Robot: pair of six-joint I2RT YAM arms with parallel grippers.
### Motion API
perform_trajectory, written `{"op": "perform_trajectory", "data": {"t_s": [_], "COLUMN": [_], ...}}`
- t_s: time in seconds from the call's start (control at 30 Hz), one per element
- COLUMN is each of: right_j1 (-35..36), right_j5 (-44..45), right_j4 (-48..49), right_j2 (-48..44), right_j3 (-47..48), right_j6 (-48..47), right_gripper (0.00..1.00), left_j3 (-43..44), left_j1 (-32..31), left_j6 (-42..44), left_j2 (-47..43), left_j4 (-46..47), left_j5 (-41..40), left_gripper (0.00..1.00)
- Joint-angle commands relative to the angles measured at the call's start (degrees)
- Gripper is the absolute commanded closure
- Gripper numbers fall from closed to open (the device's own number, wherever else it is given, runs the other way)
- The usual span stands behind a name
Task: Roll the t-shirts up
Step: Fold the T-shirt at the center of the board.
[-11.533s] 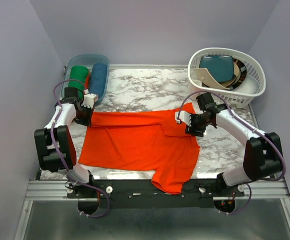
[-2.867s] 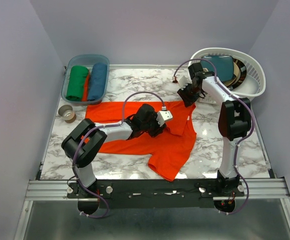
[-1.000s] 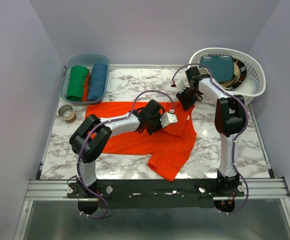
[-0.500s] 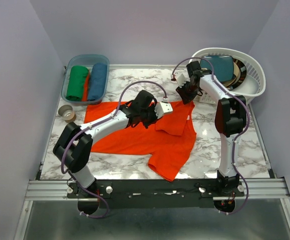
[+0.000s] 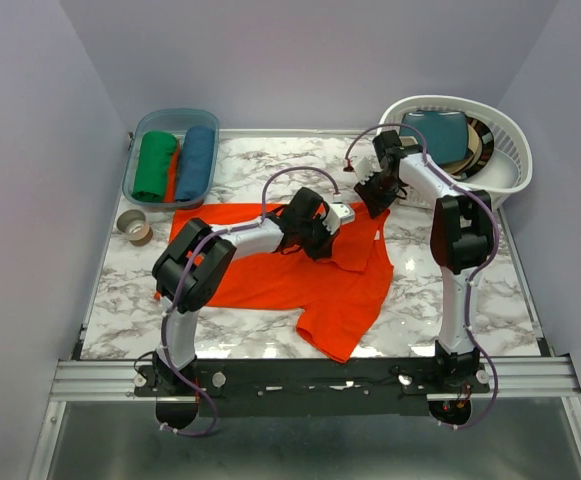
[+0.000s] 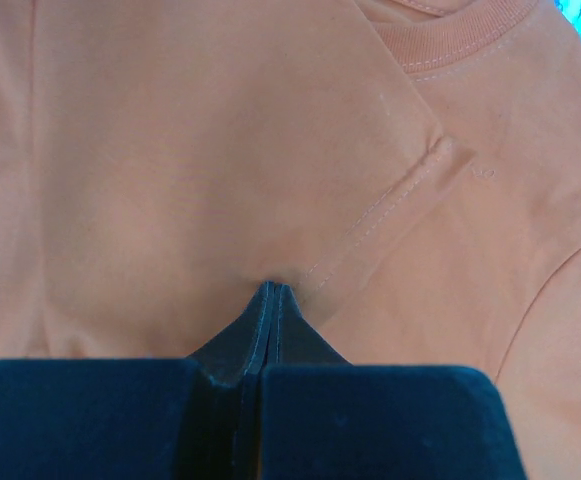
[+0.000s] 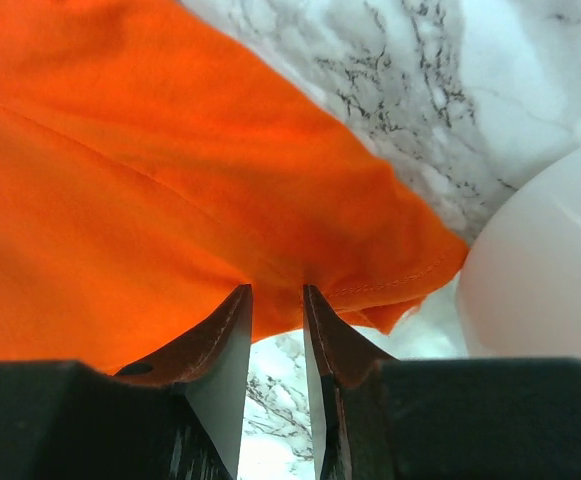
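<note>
Spreading over the marble table, the orange-red t-shirt lies mid-table. My left gripper is pinched tight on cloth beside a stitched hem. My right gripper, partly open, is at the shirt's far edge.

A marbled tabletop lies under both claws. A white slotted laundry basket stands just right of the right claw. Well to the left of the left claw sit a clear bluish bin and, nearer the edge, a metal cup.
</note>
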Motion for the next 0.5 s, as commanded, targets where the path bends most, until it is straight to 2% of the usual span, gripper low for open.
{"op": "perform_trajectory", "data": {"t_s": [0.0, 0.2, 0.33, 0.47], "right_j1": [0.1, 0.1, 0.1, 1.2], "right_j5": [1.4, 1.5, 0.3, -8.5], "right_j4": [-0.7, -0.3, 1.1, 2.3], "right_j2": [-2.4, -9.0, -17.7, -30.3], "right_j3": [-1.3, -3.5, -8.7, -20.0], "right_j6": [-1.0, -0.4, -2.8, -8.6], "right_gripper": [0.65, 0.59, 0.56, 0.54], "left_j3": [-0.8, -4.0, -3.8, -4.9], "left_j1": [-0.1, 1.3, 3.1, 10.2], "left_j6": [-3.1, -1.0, 6.4, 9.4], "left_j2": [-0.6, -10.7, -19.3, -27.9], "left_j4": [-0.6, -2.9, -11.3, -18.6], "left_j5": [1.8, -0.4, -3.3, -2.7], "left_gripper": [1.0, 0.81, 0.75, 0.72]}}
